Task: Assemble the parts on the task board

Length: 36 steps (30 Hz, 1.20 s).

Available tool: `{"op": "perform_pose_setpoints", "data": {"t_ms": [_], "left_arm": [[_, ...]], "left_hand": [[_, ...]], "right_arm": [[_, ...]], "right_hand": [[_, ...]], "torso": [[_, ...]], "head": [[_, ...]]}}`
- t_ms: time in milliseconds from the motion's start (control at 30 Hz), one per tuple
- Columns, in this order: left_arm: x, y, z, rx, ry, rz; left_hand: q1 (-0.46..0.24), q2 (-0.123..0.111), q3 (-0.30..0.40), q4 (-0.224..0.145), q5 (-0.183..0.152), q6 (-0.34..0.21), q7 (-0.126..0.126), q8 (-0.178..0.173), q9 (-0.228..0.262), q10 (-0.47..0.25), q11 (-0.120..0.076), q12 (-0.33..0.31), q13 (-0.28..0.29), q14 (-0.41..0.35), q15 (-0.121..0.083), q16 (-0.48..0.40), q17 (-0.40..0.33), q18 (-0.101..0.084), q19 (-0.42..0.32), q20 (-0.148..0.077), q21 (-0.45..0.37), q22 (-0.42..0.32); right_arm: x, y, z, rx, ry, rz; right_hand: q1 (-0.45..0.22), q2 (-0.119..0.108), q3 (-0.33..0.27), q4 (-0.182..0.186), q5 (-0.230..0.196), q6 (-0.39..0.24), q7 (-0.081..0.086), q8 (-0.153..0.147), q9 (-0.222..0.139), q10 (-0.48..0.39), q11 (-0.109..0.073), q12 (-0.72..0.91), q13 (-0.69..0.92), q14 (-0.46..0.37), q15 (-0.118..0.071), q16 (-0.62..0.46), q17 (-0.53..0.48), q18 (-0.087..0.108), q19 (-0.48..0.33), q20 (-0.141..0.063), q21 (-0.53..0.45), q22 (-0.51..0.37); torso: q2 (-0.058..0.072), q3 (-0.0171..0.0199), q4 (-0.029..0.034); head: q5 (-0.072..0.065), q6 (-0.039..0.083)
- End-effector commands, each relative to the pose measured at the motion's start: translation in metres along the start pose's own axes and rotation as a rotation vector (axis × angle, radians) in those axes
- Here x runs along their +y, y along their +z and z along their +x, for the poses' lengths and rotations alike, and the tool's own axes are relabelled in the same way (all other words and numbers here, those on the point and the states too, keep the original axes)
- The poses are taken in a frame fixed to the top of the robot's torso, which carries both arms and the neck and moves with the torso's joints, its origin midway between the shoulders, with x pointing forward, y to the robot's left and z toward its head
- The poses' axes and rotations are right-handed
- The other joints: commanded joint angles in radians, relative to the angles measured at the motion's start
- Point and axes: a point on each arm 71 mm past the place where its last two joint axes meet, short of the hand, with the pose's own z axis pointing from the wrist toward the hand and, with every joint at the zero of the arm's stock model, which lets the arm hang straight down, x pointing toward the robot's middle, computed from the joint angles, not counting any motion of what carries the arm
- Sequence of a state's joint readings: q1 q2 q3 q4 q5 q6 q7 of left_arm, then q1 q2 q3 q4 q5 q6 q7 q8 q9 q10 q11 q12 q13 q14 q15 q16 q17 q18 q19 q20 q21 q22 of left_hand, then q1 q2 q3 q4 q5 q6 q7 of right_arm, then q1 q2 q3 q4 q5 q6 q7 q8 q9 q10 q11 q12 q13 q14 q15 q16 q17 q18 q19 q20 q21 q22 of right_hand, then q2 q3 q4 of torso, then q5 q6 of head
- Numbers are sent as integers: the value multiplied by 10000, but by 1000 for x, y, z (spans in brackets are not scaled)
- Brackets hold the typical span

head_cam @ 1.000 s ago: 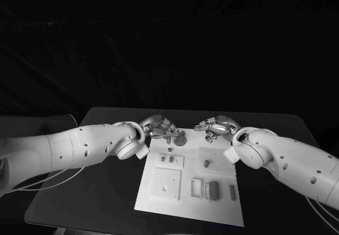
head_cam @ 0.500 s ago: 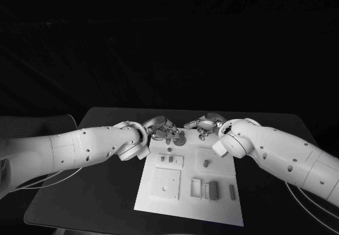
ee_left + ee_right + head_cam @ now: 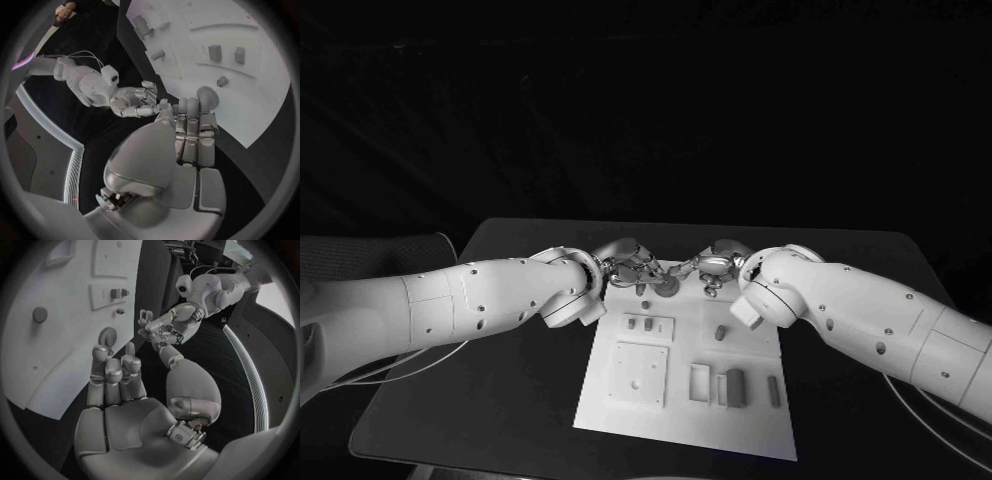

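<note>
The right silver many-fingered hand (image 3: pixel 717 262) has been drawn a little inward across the last second, along the far edge of the white rectangular task board (image 3: pixel 632 405) to a spot just beside the round dark disc-shaped part (image 3: pixel 666 288) at the board's far edge; the left silver hand (image 3: pixel 629 264) has been shifted only slightly and is kept on the other side of that disc. A two-handed approach to the disc is judged to be under way, with nothing yet seated. From the right wrist, the right hand (image 3: pixel 115 385) is seen with fingers partly curled and close together, nothing held, fingertips just short of the disc (image 3: pixel 107 336), and the left hand (image 3: pixel 164 329) is seen opposite with fingers loosely curled and apparently empty. From the left wrist, the left hand's fingers (image 3: pixel 195 131) are shown bent and together over the board's edge, with the disc (image 3: pixel 207 95) at their tips; whether contact is made cannot be told. The small grey pegs (image 3: pixel 721 333) and blocks (image 3: pixel 736 388) are left lying on the board nearer the robot.
</note>
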<state>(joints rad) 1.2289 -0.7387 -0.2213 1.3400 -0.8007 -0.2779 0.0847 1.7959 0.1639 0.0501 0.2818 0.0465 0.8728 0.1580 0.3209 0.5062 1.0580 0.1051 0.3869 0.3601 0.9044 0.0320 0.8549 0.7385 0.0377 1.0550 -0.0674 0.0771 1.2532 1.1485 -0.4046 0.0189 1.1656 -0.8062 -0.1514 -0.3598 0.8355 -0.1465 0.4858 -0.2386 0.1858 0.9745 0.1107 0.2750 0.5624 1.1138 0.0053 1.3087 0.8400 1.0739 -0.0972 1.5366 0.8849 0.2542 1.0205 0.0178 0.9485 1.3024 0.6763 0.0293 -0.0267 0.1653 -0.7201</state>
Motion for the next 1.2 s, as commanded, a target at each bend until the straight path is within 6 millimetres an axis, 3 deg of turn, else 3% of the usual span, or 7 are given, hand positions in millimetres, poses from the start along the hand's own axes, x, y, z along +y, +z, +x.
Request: {"op": "perform_pose_setpoints", "data": {"t_ms": [33,267,733,1200], "left_arm": [[-3,1,2,4,93,-34],[-4,2,4,52,85,-101],[-6,3,7,284,206,-132],[-9,3,10,362,244,-70]], "left_hand": [[22,136,5,43,30,83,10,-3,15,257,-204,-2,-6,132,-43,11,-16,165,77,12,46,6],[4,129,18,58,29,90,10,-5,17,270,-207,-4,-11,143,-46,11,-20,160,88,8,48,9],[-13,113,35,59,30,101,5,-7,20,283,-211,-9,-18,148,-50,7,-25,157,96,0,48,14],[-13,101,51,54,30,107,2,-9,21,291,-214,-12,-22,149,-52,4,-29,156,101,-6,49,17]], "right_arm": [[5,0,5,213,-499,-32],[11,2,10,169,-520,-172],[16,4,12,-71,-471,-267],[19,7,15,-36,-619,-244]], "right_hand": [[-93,-6,-20,34,-6,44,-19,70,17,-14,-83,-62,-11,1,-66,-63,-9,76,22,-54,-36,-15],[-170,-73,-34,79,-9,67,-36,100,65,-14,-99,-53,-7,0,-81,-56,-6,76,28,-62,-35,-15],[-253,-125,-65,117,-13,32,-41,104,114,-11,-106,-33,3,5,-96,-48,-5,76,43,-79,-32,-15],[-246,-8,-17,154,0,12,-44,116,174,-19,-109,-20,10,6,-99,-45,-6,76,50,-104,-37,-20]], "torso": [[1,6,-8],[2,19,-1],[4,8,5],[2,7,2]], "head": [[2,0],[-11,-14],[-32,0],[-16,-19]]}}
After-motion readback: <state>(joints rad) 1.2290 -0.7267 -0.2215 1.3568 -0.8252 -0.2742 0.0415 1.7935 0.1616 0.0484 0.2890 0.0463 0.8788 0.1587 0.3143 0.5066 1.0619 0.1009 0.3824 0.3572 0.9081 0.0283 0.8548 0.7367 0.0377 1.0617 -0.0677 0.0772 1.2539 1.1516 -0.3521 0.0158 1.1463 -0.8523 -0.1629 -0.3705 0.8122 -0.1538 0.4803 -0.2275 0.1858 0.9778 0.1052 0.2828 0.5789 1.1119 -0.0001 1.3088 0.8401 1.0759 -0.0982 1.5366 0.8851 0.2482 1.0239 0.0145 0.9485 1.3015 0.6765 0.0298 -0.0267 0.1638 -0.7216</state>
